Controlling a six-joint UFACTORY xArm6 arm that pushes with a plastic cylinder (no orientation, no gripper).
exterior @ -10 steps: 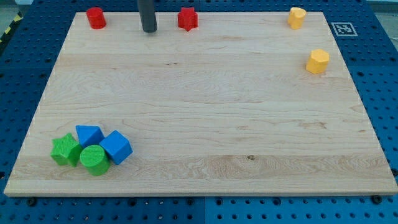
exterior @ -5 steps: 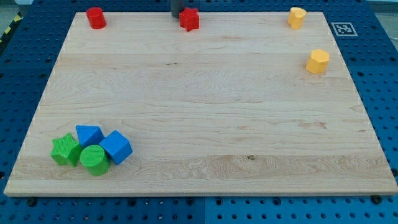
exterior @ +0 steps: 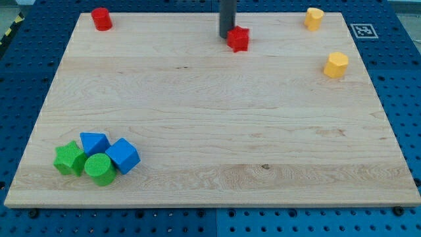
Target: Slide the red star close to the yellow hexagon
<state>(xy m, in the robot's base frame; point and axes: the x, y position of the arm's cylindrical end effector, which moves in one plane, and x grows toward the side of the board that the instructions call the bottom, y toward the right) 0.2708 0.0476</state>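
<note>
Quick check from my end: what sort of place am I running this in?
Most likely a robotics lab bench. A wooden board of small coloured blocks sits on a blue perforated table, with a fiducial marker at its top-right corner. My tip is just left of the red star.

A red cylinder [exterior: 101, 18] stood at the board's [exterior: 210, 131] eleven o'clock corner. At seven o'clock clustered a green star [exterior: 68, 158], a green cylinder [exterior: 100, 169], a blue triangular block [exterior: 94, 142] and a blue cube [exterior: 123, 156], touching. A second yellow block [exterior: 314, 18] sat at one o'clock.
</note>
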